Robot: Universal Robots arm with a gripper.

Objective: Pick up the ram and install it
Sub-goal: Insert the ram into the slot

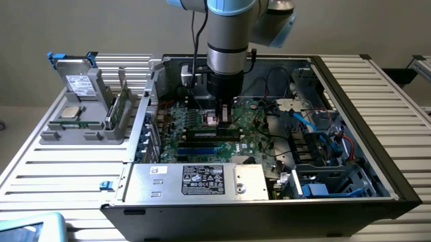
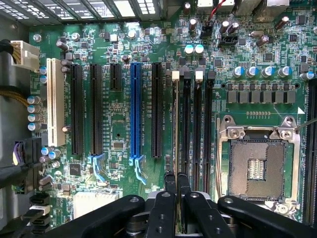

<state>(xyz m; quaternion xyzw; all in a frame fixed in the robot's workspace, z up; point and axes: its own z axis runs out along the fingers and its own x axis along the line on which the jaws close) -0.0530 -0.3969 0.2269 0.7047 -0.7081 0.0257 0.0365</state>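
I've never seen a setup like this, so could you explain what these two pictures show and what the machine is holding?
This is a single robot arm working over an open computer case. One picture comes from a camera off the arm; the other from a camera on its wrist, looking down at the green motherboard. The dark end effector is shut on a thin green strip, seemingly the ram seen edge-on, along a black slot. Beside the case, on the exterior view's left, a grey holder carries a labelled drive and a square silver chip.
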